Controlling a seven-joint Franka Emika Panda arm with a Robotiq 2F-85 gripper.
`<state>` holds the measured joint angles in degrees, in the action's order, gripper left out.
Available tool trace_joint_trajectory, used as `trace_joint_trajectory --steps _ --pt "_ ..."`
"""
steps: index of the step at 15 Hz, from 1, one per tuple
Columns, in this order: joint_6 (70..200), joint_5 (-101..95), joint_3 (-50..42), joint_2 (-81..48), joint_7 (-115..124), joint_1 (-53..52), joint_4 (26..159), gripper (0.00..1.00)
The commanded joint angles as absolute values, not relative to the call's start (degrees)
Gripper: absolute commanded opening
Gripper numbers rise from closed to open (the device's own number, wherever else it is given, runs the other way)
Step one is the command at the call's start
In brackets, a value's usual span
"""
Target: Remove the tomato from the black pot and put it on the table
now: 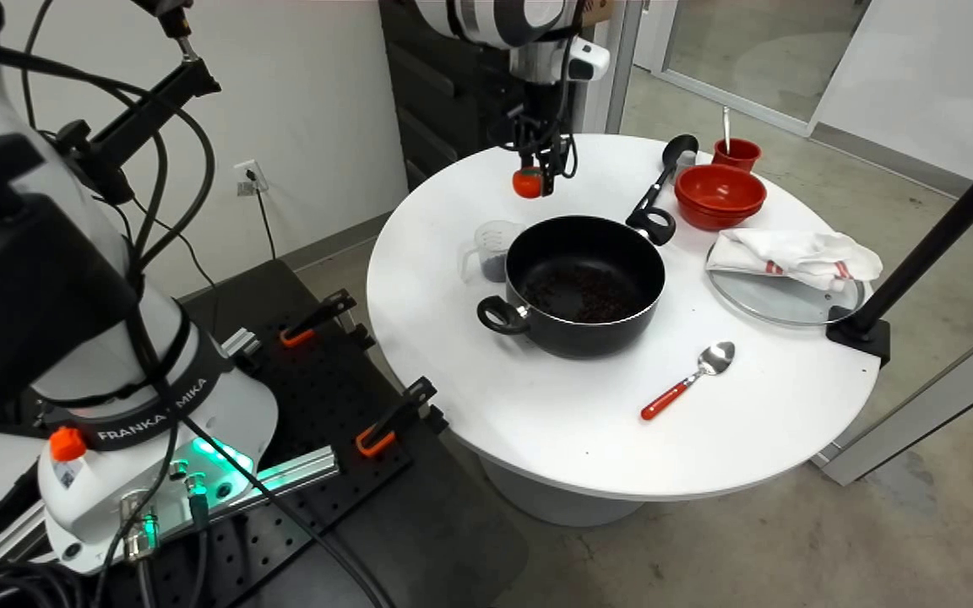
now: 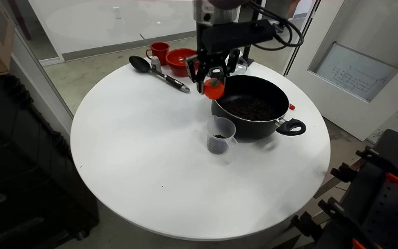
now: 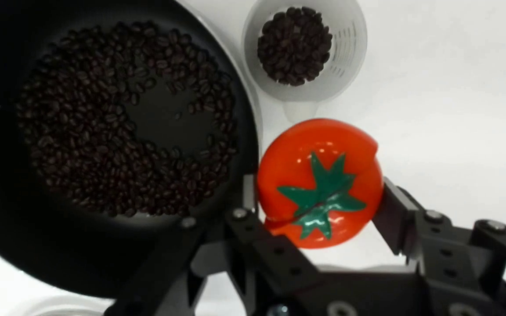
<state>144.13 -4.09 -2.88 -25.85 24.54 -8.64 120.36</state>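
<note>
The tomato [image 3: 314, 171], red-orange with a green leaf mark, is between the fingers of my gripper [image 3: 321, 193], both pads against its sides. The tomato also shows held up in both exterior views [image 1: 527, 183] [image 2: 214, 89]. It hangs above the white table [image 2: 143, 155], just outside the rim of the black pot [image 2: 254, 128]. In the wrist view the black pot [image 3: 81, 259] lies left of the gripper, with dark beans spread over its floor. The tomato's underside is hidden in the wrist view.
A clear measuring cup [image 2: 220, 138] with beans stands beside the pot. Red bowls [image 1: 719, 196], a red mug [image 1: 737, 155], a black spoon [image 2: 159, 74], a glass lid [image 1: 782, 304] with a white cloth [image 1: 790, 256] and a red-handled spoon [image 1: 689, 380] are on the table.
</note>
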Motion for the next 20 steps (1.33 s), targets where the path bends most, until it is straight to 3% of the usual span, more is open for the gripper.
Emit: trace_joint_trajectory --steps 1,20 --pt "146.1 -4.9 -2.3 -26.6 26.4 -11.8 124.2 0.38" --pt "156.3 -11.4 -2.8 -28.6 27.2 -22.0 139.7 0.38"
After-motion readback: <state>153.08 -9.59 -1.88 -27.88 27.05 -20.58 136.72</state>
